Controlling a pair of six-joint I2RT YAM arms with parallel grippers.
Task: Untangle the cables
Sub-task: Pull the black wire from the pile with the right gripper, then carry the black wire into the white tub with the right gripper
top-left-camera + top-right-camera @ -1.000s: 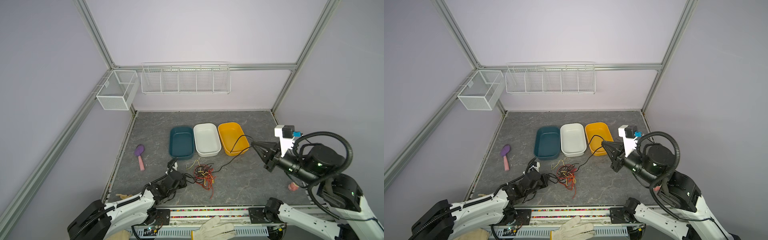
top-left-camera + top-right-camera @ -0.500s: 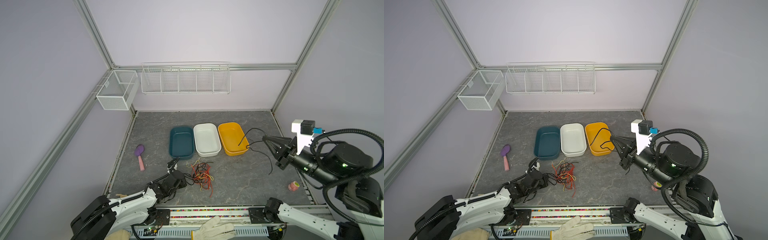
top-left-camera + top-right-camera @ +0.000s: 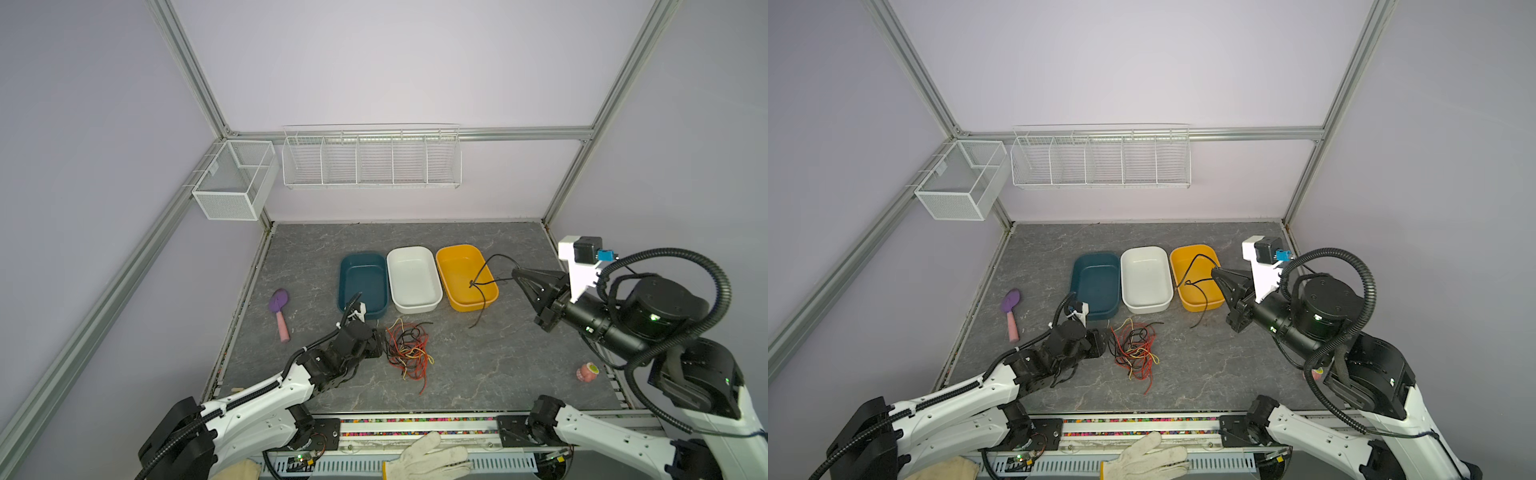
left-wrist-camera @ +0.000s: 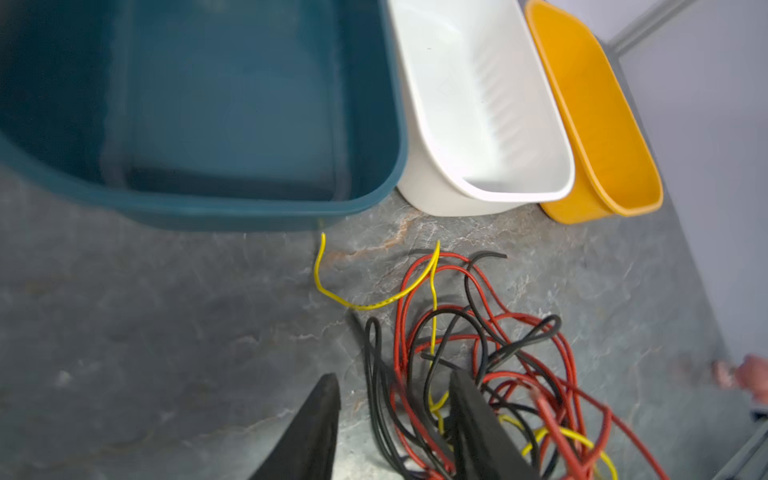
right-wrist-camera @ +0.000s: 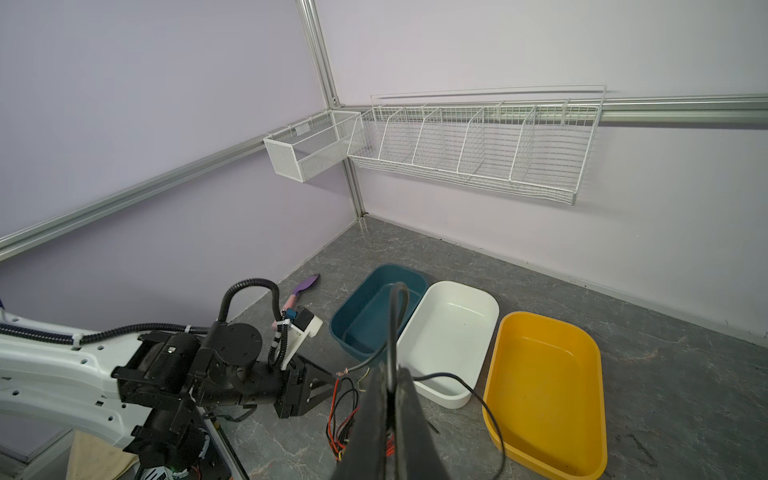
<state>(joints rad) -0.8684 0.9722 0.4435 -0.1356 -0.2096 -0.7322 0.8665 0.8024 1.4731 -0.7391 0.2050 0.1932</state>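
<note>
The cables (image 3: 407,349) lie as a tangle of red, black and yellow wires on the grey floor in front of the trays, and show in both top views (image 3: 1133,349). My left gripper (image 4: 395,380) is open at the tangle's left edge (image 3: 376,343). Black and red strands run between its fingers, and none is pinched. My right gripper (image 5: 390,370) is shut on a single black cable (image 5: 392,324), apart from the tangle. It hangs above the floor beside the yellow tray (image 3: 455,266). The cable loops over that tray and its loose end hangs free in the air.
A teal tray (image 3: 363,278) and a white tray (image 3: 413,274) stand left of the yellow one. A purple and pink brush (image 3: 279,307) lies at the left, a small pink object (image 3: 587,371) at the right, and a glove (image 3: 428,459) on the front rail. Wire baskets (image 3: 372,158) hang on the back wall.
The right gripper has drawn the black cable out of the tangle and raised it a little beside the yellow tray. The left gripper, shut before, has opened at the tangle.
</note>
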